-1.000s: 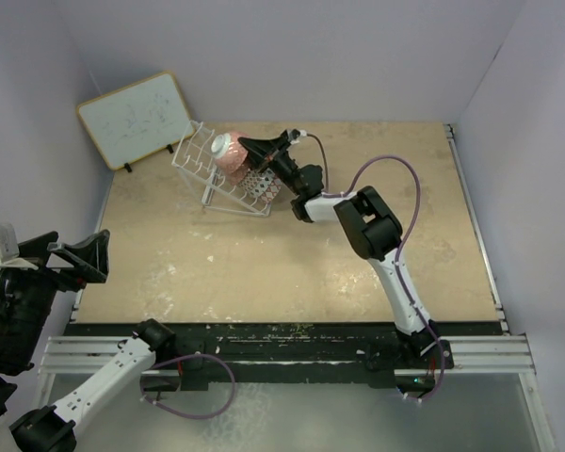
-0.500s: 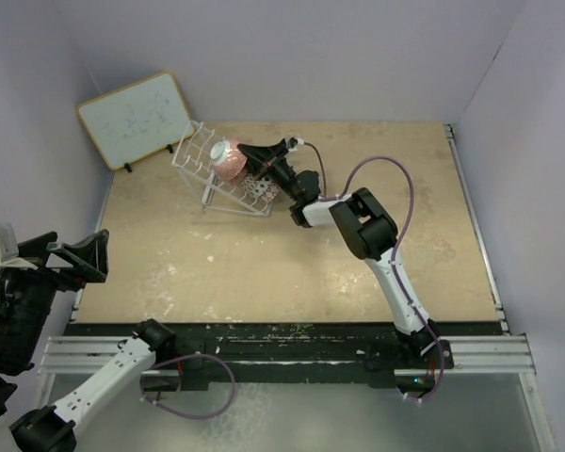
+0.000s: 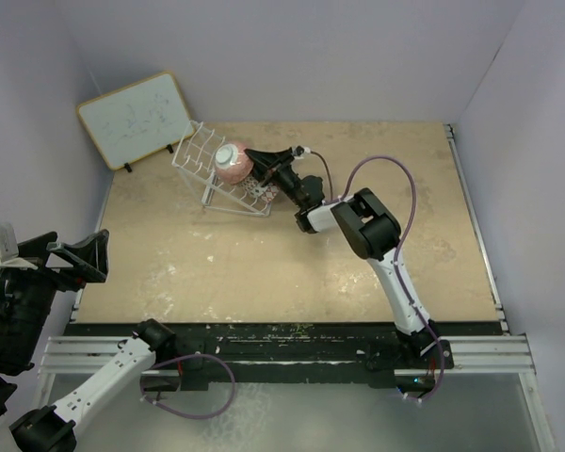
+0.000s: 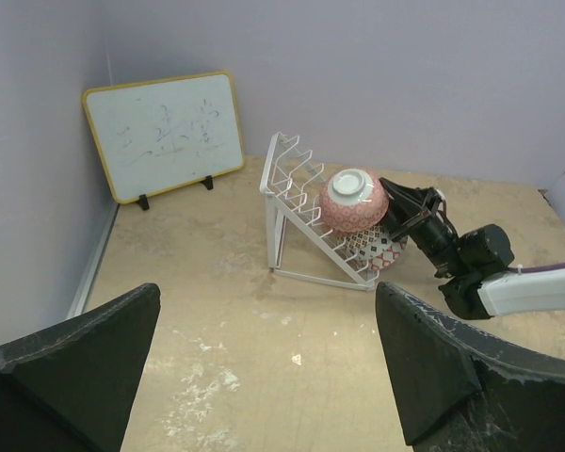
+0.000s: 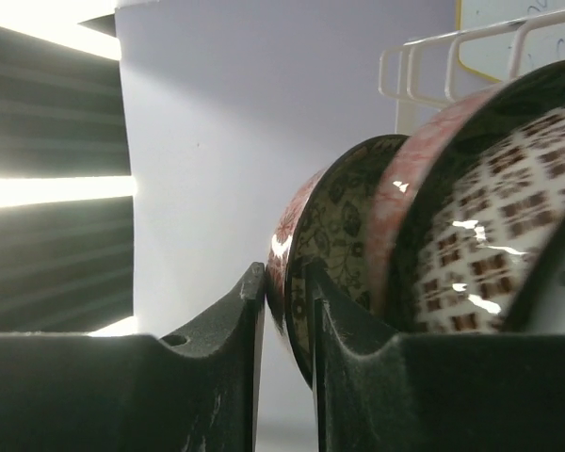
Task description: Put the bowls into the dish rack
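Note:
A pink-red bowl [image 3: 232, 162] leans in the white wire dish rack [image 3: 200, 151], foot turned upward [image 4: 353, 200]. My right gripper [image 3: 256, 160] reaches in from the right. In the right wrist view its fingers straddle the bowl's rim [image 5: 292, 250], one on the pink outside and one on the flowered inside, gripper [image 5: 284, 278] closing on it. A second patterned bowl [image 4: 384, 252] sits lower in the rack, right behind the first one [image 5: 480, 217]. My left gripper [image 3: 64, 252] hangs open off the table's left edge, empty [image 4: 266, 294].
A wood-framed whiteboard [image 3: 135, 118] leans against the back-left wall, just behind the rack. The tan tabletop [image 3: 264, 264] shows white scuffs. Purple walls enclose the table on three sides.
My right gripper has moved lower, carrying the pink-red bowl deeper into the rack until it rests against the prongs. The left arm has not moved.

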Motion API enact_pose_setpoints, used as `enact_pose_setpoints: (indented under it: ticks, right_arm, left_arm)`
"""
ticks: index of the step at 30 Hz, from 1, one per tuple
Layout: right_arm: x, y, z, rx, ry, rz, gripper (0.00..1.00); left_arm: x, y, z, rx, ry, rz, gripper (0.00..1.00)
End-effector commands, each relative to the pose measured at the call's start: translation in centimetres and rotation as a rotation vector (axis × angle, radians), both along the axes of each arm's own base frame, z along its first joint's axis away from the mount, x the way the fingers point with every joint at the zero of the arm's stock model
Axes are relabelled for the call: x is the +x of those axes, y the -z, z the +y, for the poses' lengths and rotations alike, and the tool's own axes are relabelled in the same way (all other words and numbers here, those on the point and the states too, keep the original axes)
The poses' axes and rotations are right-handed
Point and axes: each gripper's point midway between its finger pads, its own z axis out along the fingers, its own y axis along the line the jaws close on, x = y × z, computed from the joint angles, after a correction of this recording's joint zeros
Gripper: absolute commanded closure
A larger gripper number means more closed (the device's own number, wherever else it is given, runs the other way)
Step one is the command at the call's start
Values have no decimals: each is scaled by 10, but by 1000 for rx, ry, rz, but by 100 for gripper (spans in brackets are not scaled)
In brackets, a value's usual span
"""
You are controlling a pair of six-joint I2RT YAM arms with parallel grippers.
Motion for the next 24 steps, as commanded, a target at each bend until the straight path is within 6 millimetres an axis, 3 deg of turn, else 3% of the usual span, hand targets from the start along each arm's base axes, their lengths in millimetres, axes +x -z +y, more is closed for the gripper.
enact_pose_setpoints:
  ticks: [1, 10, 24]
  right_arm:
    - [-43, -114, -33, 186, 42, -292, 77]
    - [-34, -135, -29, 144, 95, -316, 81]
    - [-26, -132, -21, 203, 77, -292, 89]
  left_arm:
    - [0, -9, 2, -4, -7, -23, 1]
    - [-3, -10, 4, -12, -5, -30, 1]
    - [-9, -11, 10, -15, -19, -36, 1]
